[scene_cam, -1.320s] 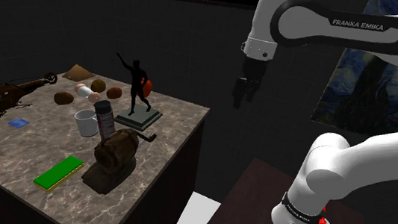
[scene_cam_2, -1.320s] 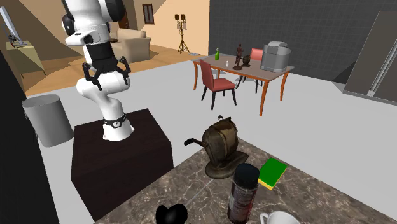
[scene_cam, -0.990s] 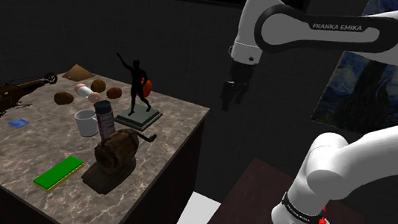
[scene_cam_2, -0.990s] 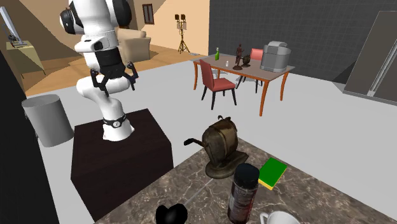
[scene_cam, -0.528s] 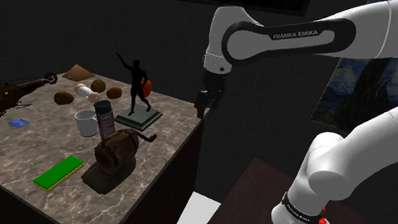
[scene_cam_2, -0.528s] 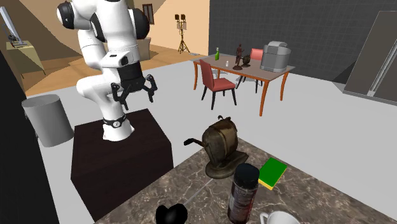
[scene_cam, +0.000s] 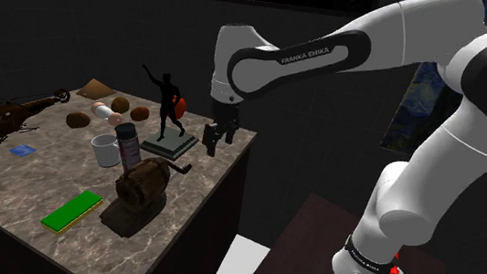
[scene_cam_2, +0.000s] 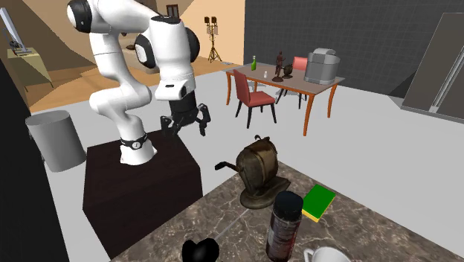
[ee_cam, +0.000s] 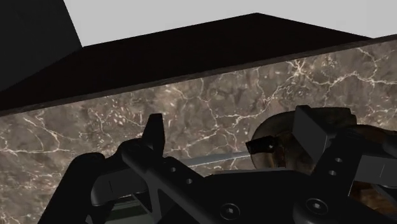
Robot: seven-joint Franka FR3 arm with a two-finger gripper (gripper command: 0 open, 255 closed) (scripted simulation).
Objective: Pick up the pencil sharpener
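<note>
The white Franka arm [scene_cam: 316, 56] rises from its dark box stand [scene_cam_2: 141, 186] and arches out to the dark brown veined marble counter [scene_cam: 9, 195]. At the arm's end, the all-black gripper [scene_cam: 213, 144] hangs just over the counter's corner in the shoulder view. In the second exterior view the gripper [scene_cam_2: 184, 128] sits in the air between the stand and the counter's edge. Its fingers [ee_cam: 154, 130] are spread wide and released, with nothing clasped between them.

The dark model helicopter [scene_cam: 6, 118] lies at the counter's far side, well apart from the gripper. The black figurine on a square base [scene_cam: 168, 111] is the thing nearest the gripper, just beside it toward the shoulder view's left.

The brown barrel-shaped pencil sharpener with a side crank [scene_cam: 145, 182] rests on the counter, clear of the gripper. It lies lower than the gripper and further toward the shoulder view's left than the figurine's base. In the second exterior view the pencil sharpener [scene_cam_2: 260, 175] stands below the gripper and toward that view's right. In the wrist view it [ee_cam: 280, 146] lies ahead of the gripper [ee_cam: 229, 121], partly hidden behind one finger, with bare marble ahead of the other.

The flat green block [scene_cam: 72, 210] lies beyond the pencil sharpener, on the side away from the gripper. The dark cylindrical canister [scene_cam: 127, 143] and the white mug [scene_cam: 105, 150] stand side by side behind the pencil sharpener, further from the gripper than the figurine. The small blue square [scene_cam: 21, 150] lies near the helicopter, well away from the gripper.
</note>
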